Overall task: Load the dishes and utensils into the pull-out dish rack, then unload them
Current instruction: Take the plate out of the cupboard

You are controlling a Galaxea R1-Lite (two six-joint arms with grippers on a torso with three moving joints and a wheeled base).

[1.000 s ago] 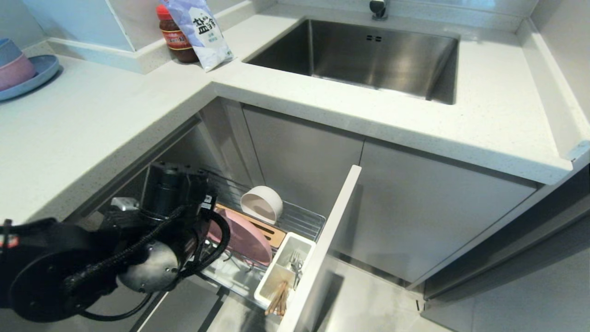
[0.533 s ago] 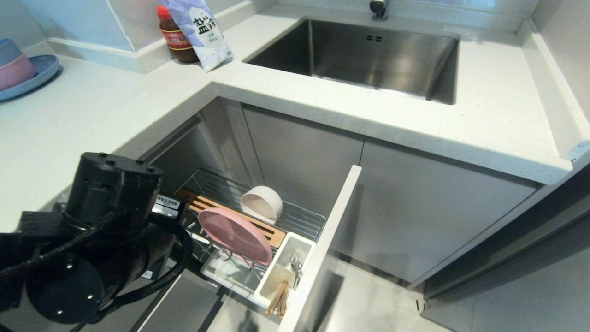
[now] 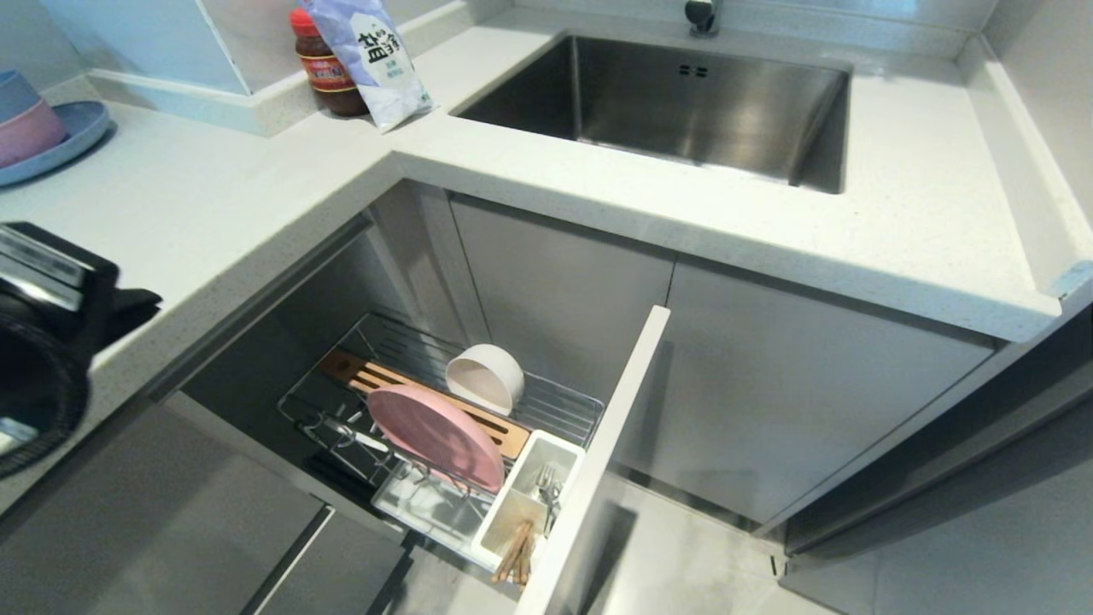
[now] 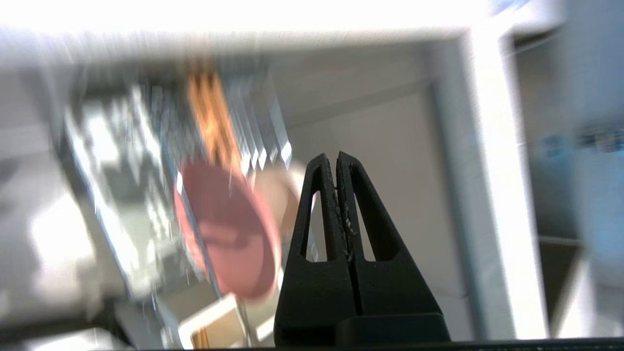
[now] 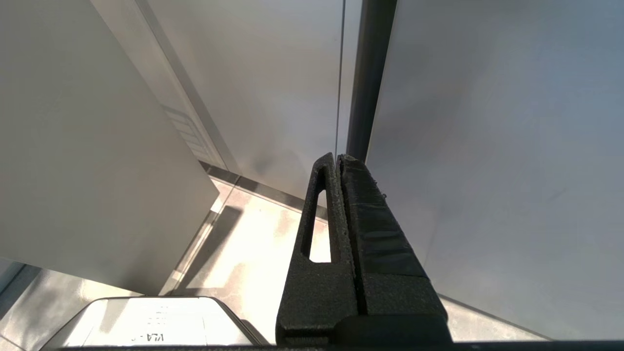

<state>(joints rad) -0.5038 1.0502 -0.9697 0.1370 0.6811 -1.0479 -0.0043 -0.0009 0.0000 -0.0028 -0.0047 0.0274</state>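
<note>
Head cam: left gripper cut off; my wrist cams show left gripper and right gripper pinched closed, empty; pink plate blurry there.

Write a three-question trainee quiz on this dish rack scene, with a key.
1. True or false: the pink plate stands on edge in the pull-out dish rack.
2. What shares the white cutlery holder with the chopsticks? A spoon; B fork; C knife.
3. Fill in: the left gripper is ___, holding nothing.

Key: 1 true. 2 B, the fork. 3 shut.
</note>
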